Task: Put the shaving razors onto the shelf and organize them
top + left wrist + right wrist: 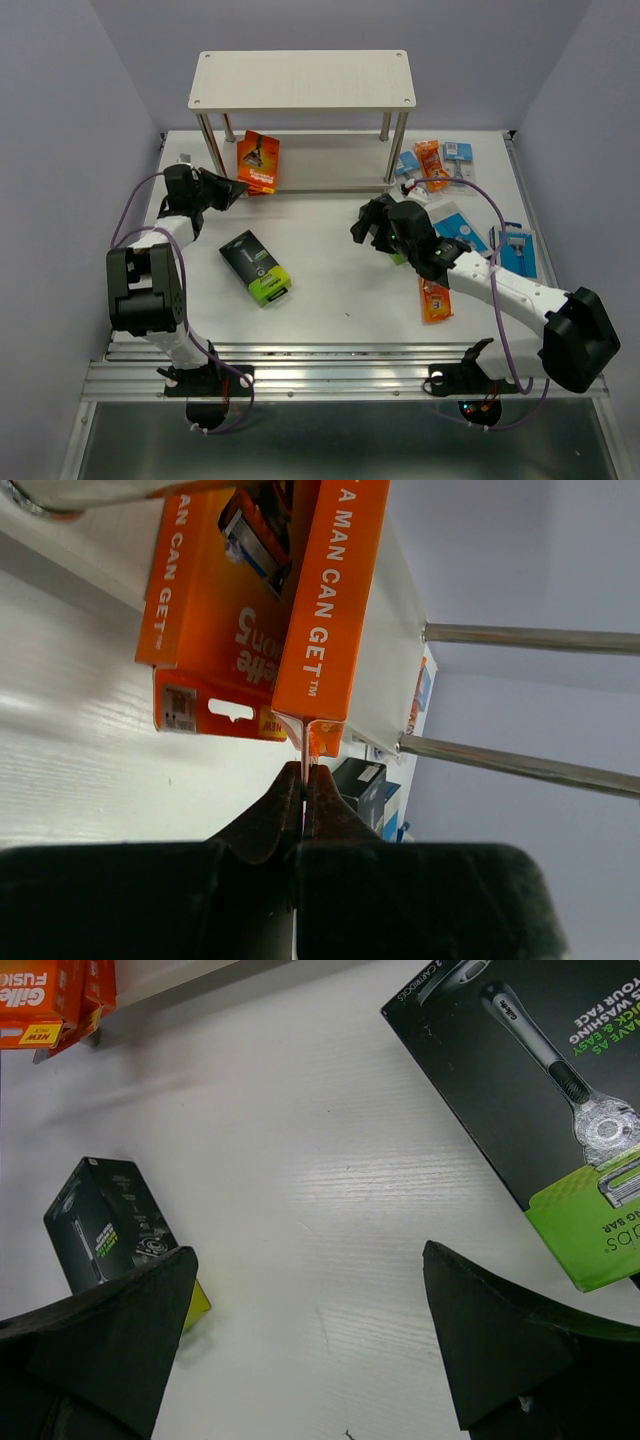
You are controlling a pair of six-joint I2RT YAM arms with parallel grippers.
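The shelf [300, 80] stands at the back of the table. An orange razor pack [325, 600] stands on edge at its lower board [330, 165], next to a second orange pack [205, 630]; both show as one orange patch [258, 160] from above. My left gripper [236, 190] is shut on the clear bottom flap of the nearer orange pack, fingertips [318, 780] pinched tight. My right gripper [309, 1260] hangs open over bare table at mid-table [368, 225]. A black-and-green razor box [520, 1080] lies just to its right, and another [256, 267] lies left of centre.
An orange flat pack [436, 300] lies beside the right arm. Blue boxes [455, 220], an orange pack [430, 160] and light-blue cards [458, 152] are scattered at the right of the table. Silver shelf posts [530, 637] stand close to the held pack.
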